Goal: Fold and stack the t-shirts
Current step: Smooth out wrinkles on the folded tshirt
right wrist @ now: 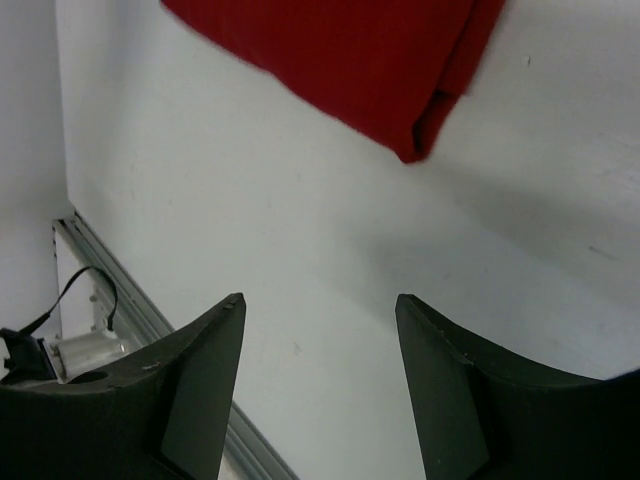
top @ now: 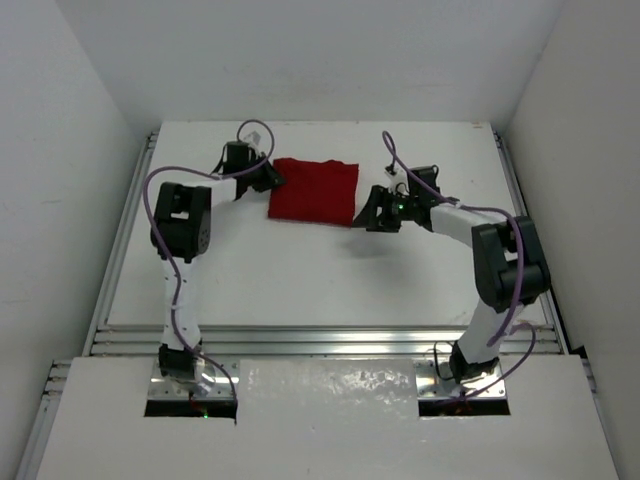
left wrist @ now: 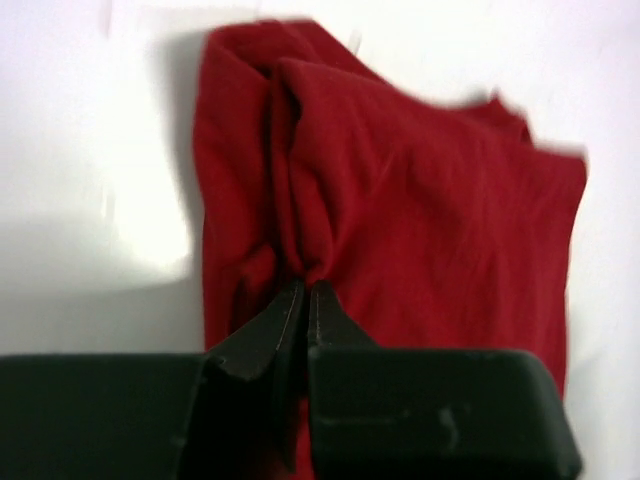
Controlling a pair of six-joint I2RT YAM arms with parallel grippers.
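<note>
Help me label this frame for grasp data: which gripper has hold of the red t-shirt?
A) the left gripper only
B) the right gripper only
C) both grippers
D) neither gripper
A: in the left wrist view the left gripper is shut on a bunched fold of the t-shirt. The right gripper stands open and apart from it.

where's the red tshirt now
In the top view the t-shirt lies far centre on the table, its left edge pinched by the left tool, the right tool beside it.
</note>
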